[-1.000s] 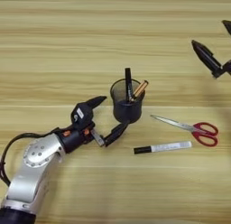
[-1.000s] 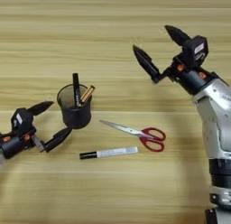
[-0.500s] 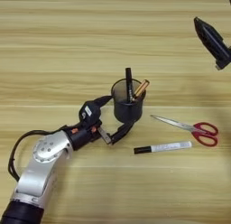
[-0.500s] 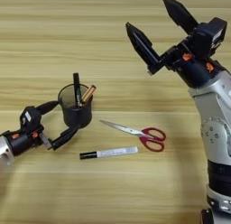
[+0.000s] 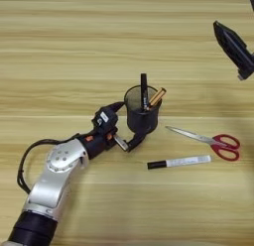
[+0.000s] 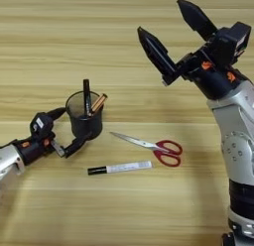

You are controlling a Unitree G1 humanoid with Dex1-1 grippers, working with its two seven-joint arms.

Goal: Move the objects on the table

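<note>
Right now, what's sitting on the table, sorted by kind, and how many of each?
Pen cup: 1
Pens standing in the cup: 2, a black pen and a gold pen
Scissors, red-handled: 1
Marker, white with a black cap: 1
Total: 5 things on the table

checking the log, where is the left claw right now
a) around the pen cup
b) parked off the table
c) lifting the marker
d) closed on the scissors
a: the left claw has its fingers open on either side of the pen cup, while the scissors and marker lie untouched nearby.
</note>
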